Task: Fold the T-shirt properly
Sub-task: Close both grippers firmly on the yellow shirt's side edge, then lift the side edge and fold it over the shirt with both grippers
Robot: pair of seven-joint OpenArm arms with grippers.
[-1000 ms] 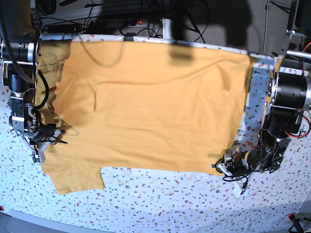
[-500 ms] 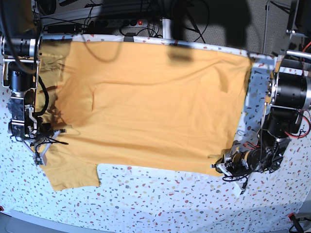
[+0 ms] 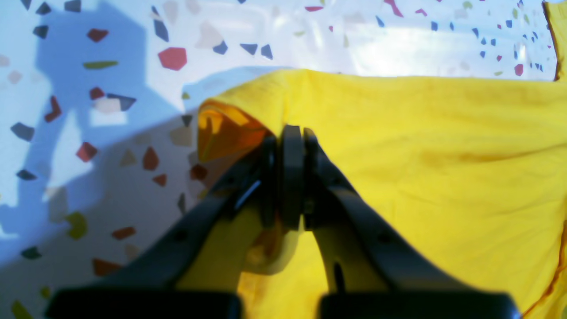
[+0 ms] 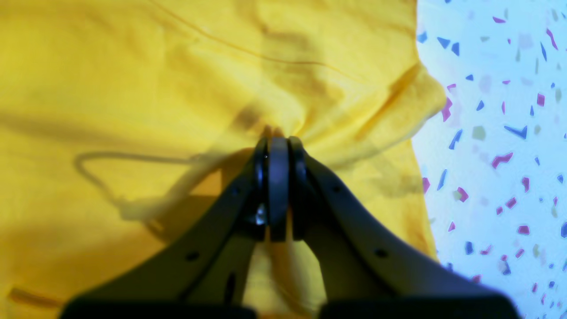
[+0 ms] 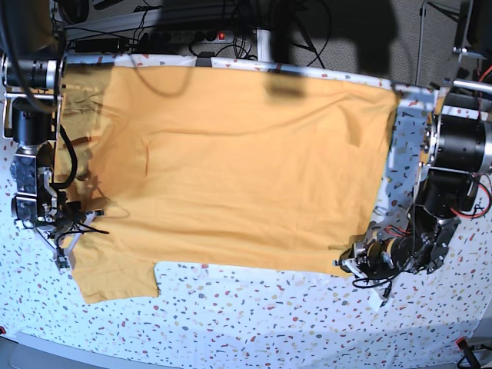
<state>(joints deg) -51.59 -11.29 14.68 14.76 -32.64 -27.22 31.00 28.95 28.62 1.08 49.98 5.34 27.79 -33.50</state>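
Left to right in the base view: the right gripper point(image 5: 64, 244) — jaws newly pressed together on the sleeve-side edge of the large yellow-orange cotton T-shirt point(image 5: 246, 161), spread flat on the speckled terrazzo-patterned table point(image 5: 269, 323) — and the left gripper point(image 5: 355, 266), pinching the hem corner, suggesting both grips are set for the fold.

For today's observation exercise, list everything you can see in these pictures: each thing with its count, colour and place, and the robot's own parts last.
T-shirt: one, yellow-orange, spread flat across most of the table, one sleeve sticking out at the near left of the base view.
Table: one, white with coloured flecks, under the shirt.
Cables: several, black, behind the table's far edge.
Right gripper: one, black, shut on the T-shirt near the sleeve.
Left gripper: one, black, shut on the T-shirt at a lifted corner.
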